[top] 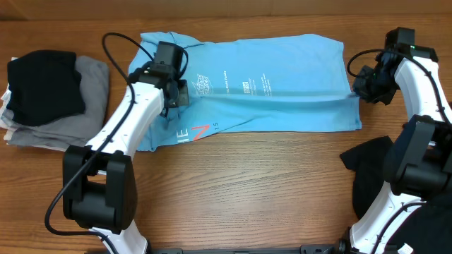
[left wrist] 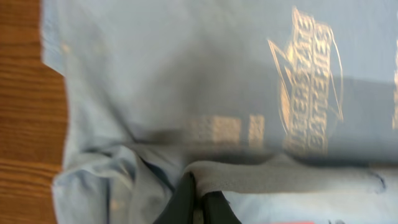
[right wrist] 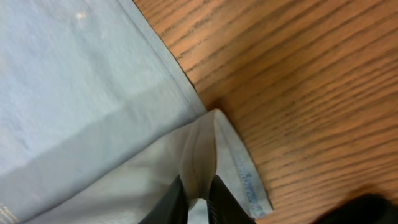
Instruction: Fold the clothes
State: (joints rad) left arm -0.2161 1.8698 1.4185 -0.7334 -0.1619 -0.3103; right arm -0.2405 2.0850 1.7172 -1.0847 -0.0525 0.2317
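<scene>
Wood worktop [top: 268,183] carries sky-blue T-shirt [top: 282,85], spread flat across the far middle. At left edge, folded stack [top: 49,99], black on grey; black garment [top: 371,166] front right. Grip: left tool [top: 173,95] pinched shut on a shirt fold near its left end; right tool [top: 361,83] nipping the shirt's right hem partway along.

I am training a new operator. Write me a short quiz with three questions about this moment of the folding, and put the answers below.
1. True or false: the blue T-shirt hangs in the air, clear of the table.
2. What does the right gripper pinch? A) a black garment B) an edge of the blue T-shirt C) nothing
3. Fill in: the pile of folded clothes lies on the robot's ____ side.

Key: 1 false; 2 B; 3 left.
</scene>
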